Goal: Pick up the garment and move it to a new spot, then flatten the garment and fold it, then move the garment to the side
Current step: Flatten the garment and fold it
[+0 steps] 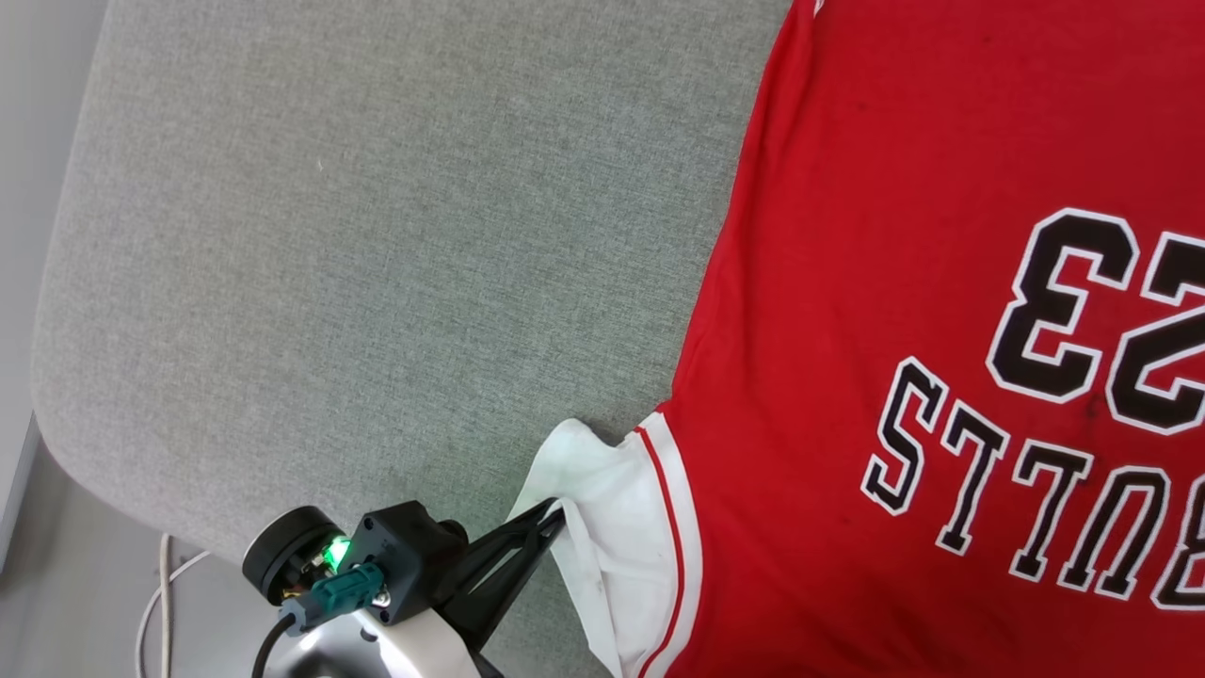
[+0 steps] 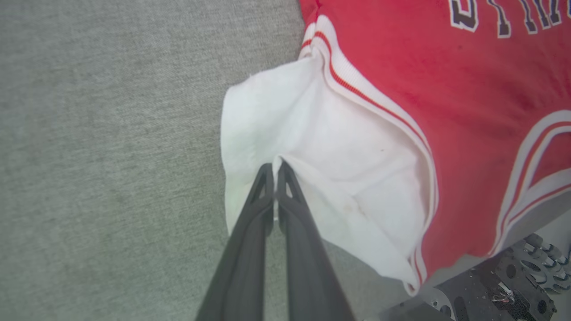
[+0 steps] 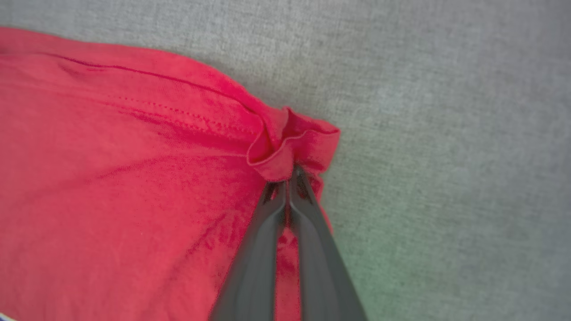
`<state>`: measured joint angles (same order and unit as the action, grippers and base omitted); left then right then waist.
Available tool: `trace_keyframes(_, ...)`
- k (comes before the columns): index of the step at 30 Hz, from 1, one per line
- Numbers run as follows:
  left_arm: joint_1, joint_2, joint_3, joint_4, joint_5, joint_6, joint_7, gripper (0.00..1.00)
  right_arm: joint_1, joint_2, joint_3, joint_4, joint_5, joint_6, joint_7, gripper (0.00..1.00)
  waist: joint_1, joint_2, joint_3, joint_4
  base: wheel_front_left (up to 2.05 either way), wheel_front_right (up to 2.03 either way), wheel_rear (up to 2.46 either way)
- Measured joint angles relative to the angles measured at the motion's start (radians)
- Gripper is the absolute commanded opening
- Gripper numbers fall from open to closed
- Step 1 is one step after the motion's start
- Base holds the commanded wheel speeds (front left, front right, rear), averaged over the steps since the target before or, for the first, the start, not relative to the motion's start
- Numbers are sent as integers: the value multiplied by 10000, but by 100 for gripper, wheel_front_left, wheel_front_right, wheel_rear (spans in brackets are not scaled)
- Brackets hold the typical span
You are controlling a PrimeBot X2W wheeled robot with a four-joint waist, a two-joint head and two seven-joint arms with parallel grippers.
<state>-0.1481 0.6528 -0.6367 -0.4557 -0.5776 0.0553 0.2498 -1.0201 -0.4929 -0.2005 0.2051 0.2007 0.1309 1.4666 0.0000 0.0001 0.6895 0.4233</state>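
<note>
Left gripper [image 2: 275,166] pinching garment [image 2: 446,89], white sleeve [image 2: 339,147] crumpled.

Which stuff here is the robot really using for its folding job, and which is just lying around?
For the job:
red jersey-style garment with white sleeves and black 23
left gripper, shut on its white sleeve
right gripper, shut on a red corner

Just lying about:
thin white cable beside the grey fabric surface

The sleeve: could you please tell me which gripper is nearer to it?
Left. The left gripper is shut on the white sleeve itself, pinching a fold of it. The right gripper pinches a red hem corner of the garment instead.
</note>
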Motion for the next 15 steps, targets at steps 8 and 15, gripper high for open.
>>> trace_keyframes(8,25,209,169,174,4,148,-52,0,1245,136,6,-4,447,0,-362,0,0,0,-720,-523,0,0,0)
trace_keyframes(15,279,385,255,497,-100,286,27,0,3025,311,90,27,1049,0,-1137,0,0,0,-1717,-1149,0,0,0)
